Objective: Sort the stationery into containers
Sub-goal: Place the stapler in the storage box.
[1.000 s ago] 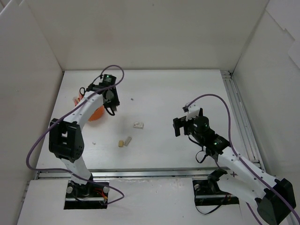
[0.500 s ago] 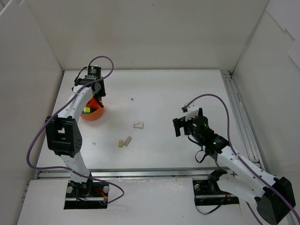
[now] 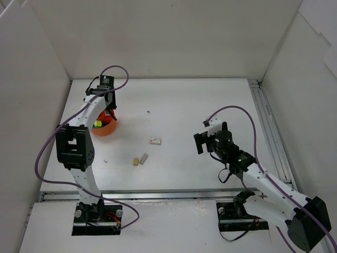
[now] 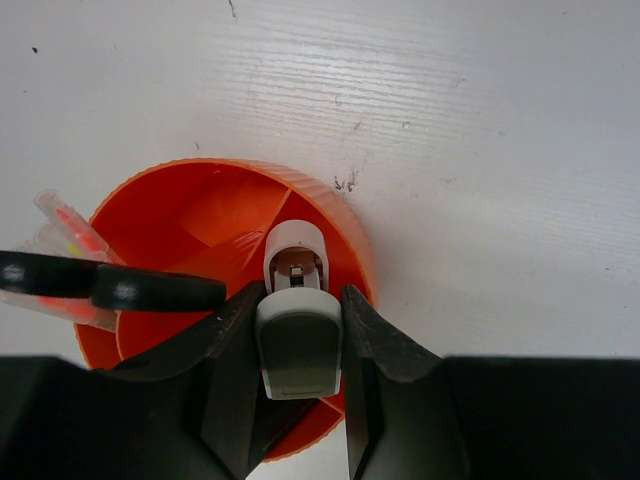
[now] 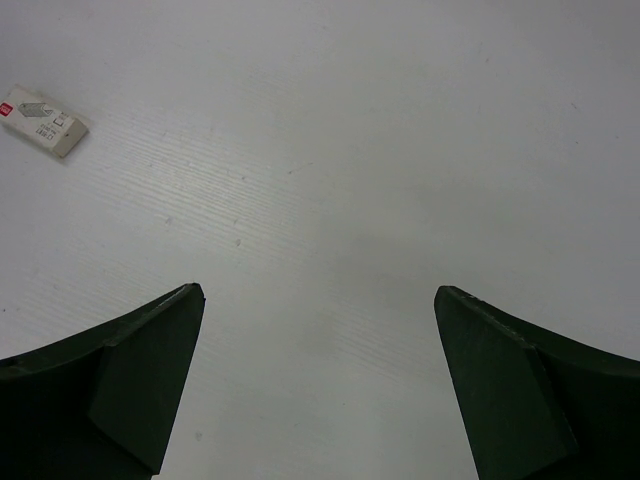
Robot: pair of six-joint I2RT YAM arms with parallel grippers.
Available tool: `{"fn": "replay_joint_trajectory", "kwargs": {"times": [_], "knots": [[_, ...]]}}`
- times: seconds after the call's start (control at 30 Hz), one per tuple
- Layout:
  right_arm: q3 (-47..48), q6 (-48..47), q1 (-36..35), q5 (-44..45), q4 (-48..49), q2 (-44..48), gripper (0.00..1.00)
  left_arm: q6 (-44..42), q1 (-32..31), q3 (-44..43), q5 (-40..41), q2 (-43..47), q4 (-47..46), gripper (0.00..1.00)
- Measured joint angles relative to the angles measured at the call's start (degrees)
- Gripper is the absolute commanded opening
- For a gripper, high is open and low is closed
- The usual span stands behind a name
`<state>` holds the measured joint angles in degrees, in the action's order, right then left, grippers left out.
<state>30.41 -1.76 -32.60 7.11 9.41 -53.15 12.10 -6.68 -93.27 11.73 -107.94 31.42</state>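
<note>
Left gripper (image 4: 298,298) clamps grey-white piece (image 4: 298,345) over orange-red holder (image 4: 335,215); right gripper (image 5: 318,292) spread wide above table (image 5: 420,120), labelled white piece (image 5: 42,122) nearby.

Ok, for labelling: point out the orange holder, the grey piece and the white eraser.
orange holder (image 4: 200,215): left wrist view, inner wall.
grey piece (image 4: 297,345): left wrist view, flat body.
white eraser (image 5: 42,122): right wrist view, printed top.

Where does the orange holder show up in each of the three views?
Top external: orange holder at far left of the table, under the left gripper.
Left wrist: holder centre-left, behind the gripper and its grey-white piece.
Right wrist: not in it.
Shared landmark: the left gripper.
</note>
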Motion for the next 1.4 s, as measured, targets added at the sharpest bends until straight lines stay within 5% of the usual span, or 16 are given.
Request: {"fn": "replay_joint_trajectory", "kwargs": {"times": [0.1, 0.2, 0.23, 0.33, 1.07, 1.4], "knots": [[0.0, 0.0, 0.0, 0.2, -0.28, 0.0, 0.98, 0.02, 0.04, 0.0, 0.17, -1.6, -0.2, 0.0], [0.0, 0.0, 0.0, 0.22, -0.59, 0.0, 0.98, 0.07, 0.04, 0.0, 0.28, -2.75, -0.42, 0.1], [0.0, 0.0, 0.0, 0.22, -0.7, 0.0, 0.98, 0.07, 0.02, 0.0, 0.48, -2.86, -0.68, 0.26], [0.0, 0.0, 0.0, 0.24, -0.81, 0.0, 0.98, 0.5, 0.04, -0.02, 0.63, -2.84, -0.96, 0.49], [0.0, 0.15, 0.0, -0.13, -1.14, 2.58, 0.98, 1.29, -5.42, 5.55, -2.8, 10.8, -0.68, 0.71], [-0.02, 3.61, 0.02, 2.03, -2.54, 4.52, 0.98, 5.49, -18.32, 26.47, -13.27, 25.57, -1.31, 0.84]]}}
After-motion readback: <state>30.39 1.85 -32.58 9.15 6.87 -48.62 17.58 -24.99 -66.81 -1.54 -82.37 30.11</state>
